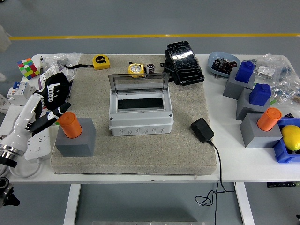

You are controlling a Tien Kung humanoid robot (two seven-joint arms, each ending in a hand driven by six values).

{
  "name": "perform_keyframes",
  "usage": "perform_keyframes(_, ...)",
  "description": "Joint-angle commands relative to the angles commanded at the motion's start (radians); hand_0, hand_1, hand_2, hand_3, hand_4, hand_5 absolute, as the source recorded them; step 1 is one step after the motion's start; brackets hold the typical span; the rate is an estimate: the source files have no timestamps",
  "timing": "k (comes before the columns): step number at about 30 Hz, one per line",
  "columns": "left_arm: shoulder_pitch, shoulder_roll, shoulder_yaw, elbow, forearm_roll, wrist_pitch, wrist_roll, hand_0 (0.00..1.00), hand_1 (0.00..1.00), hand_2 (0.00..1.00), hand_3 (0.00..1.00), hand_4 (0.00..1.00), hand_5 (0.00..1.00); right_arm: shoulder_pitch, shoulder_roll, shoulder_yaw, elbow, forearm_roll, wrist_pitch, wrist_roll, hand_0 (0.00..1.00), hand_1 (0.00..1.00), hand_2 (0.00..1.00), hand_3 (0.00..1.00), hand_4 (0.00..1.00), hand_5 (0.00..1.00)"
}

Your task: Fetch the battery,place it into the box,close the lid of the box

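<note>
One robot hand shows — the left hand (55, 101), open, with just one finger near the top of the orange battery (70, 125), which stands in a grey holder (76, 139) on the mat's left; the grey box (140, 110) sits mid-mat, well apart, lid (138, 83) raised.

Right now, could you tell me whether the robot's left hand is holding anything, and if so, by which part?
The left hand is at the orange battery standing in the gray block, just one finger near its top. The hand is open and isn't gripping it.

Bright, even overhead light, soft shadows, sharp pic w/ glare on black pouch (185, 62).
</note>
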Motion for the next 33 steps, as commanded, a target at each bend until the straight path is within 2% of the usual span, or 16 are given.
perform_keyframes(2, 0.001, -0.005, 0.006, 0.007, 0.004, 0.011, -0.007, 0.785, 0.846, 0.877, 0.843, 0.998, 0.753, -0.001, 0.001, 0.000, 0.000, 0.000, 0.000, 0.000, 0.641, 0.656, 0.659, 0.532, 0.948, 0.432)
perform_keyframes(3, 0.001, -0.007, 0.009, 0.010, 0.005, 0.017, -0.011, 0.778, 0.826, 0.790, 0.772, 0.998, 0.539, -0.001, 0.001, 0.000, 0.000, 0.000, 0.000, 0.001, 0.642, 0.656, 0.658, 0.532, 0.947, 0.431)
perform_keyframes(8, -0.008, -0.024, 0.031, 0.034, 0.030, 0.050, -0.035, 0.778, 0.826, 0.790, 0.772, 0.998, 0.539, 0.001, 0.003, -0.001, 0.002, 0.000, -0.003, 0.003, 0.642, 0.656, 0.658, 0.532, 0.947, 0.431)
perform_keyframes(9, -0.010, -0.026, 0.035, 0.037, 0.035, 0.055, -0.037, 0.723, 0.736, 0.698, 0.678, 0.998, 0.316, 0.001, 0.003, -0.001, 0.003, 0.001, -0.003, 0.003, 0.641, 0.655, 0.658, 0.532, 0.947, 0.432)
perform_keyframes(14, -0.024, -0.041, 0.048, 0.062, 0.052, 0.069, -0.031, 0.723, 0.736, 0.698, 0.678, 0.998, 0.316, 0.000, 0.003, -0.002, 0.002, 0.001, -0.003, 0.003, 0.641, 0.655, 0.658, 0.532, 0.947, 0.432)
perform_keyframes(15, -0.027, -0.045, 0.051, 0.068, 0.052, 0.071, -0.031, 0.561, 0.642, 0.640, 0.667, 0.998, 0.107, 0.000, 0.004, -0.001, 0.001, 0.001, -0.002, 0.003, 0.641, 0.655, 0.658, 0.532, 0.947, 0.433)
perform_keyframes(20, -0.040, -0.068, 0.057, 0.088, 0.046, 0.075, -0.035, 0.561, 0.642, 0.640, 0.667, 0.998, 0.107, 0.001, 0.005, -0.001, 0.001, 0.002, 0.001, 0.003, 0.641, 0.655, 0.658, 0.532, 0.947, 0.433)
perform_keyframes(21, -0.042, -0.070, 0.060, 0.091, 0.045, 0.074, -0.035, 0.462, 0.574, 0.579, 0.648, 0.998, 0.021, 0.001, 0.005, -0.001, 0.001, 0.002, 0.001, 0.003, 0.641, 0.656, 0.658, 0.532, 0.947, 0.431)
perform_keyframes(33, -0.049, -0.083, 0.072, 0.108, -0.013, 0.072, -0.057, 0.449, 0.543, 0.557, 0.632, 0.998, 0.002, 0.002, 0.008, 0.000, 0.002, 0.002, 0.001, 0.003, 0.642, 0.655, 0.658, 0.532, 0.946, 0.431)
